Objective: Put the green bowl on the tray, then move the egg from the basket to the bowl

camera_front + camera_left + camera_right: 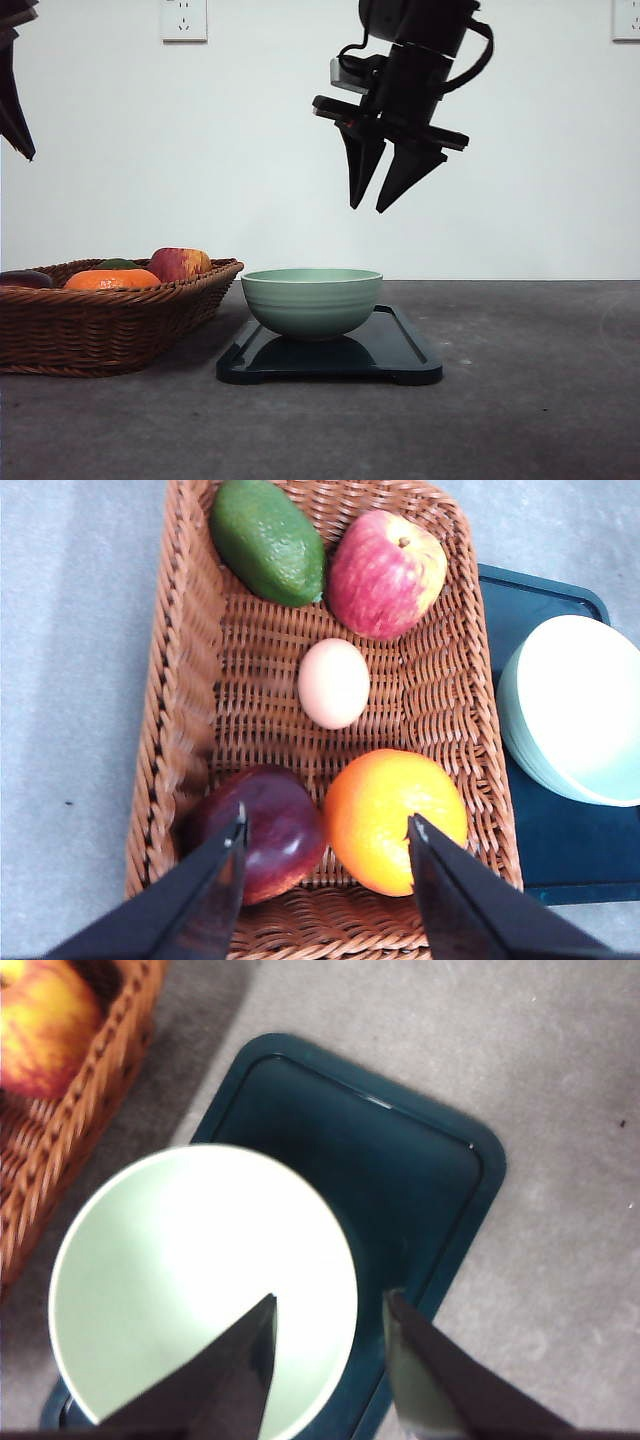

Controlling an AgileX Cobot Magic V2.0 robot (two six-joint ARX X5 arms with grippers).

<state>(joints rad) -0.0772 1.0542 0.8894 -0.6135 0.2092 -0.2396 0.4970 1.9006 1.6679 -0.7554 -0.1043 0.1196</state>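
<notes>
The green bowl (312,299) stands upright on the left part of the dark tray (400,352), right beside the wicker basket (100,325). My right gripper (381,203) hangs open well above the bowl, holding nothing; seen from the right wrist, the bowl (200,1290) sits below the gripper (330,1310) on the tray (400,1180). High over the basket (190,680) my left gripper (326,825) is open and empty. The egg (333,683) lies in the basket's middle. The bowl (575,710) and tray (560,850) show past the basket's side.
In the basket with the egg lie a green avocado (268,540), a red-yellow apple (385,573), an orange (395,820) and a dark purple fruit (265,832). Bare grey tabletop (540,400) stretches to the right of the tray. A white wall stands behind.
</notes>
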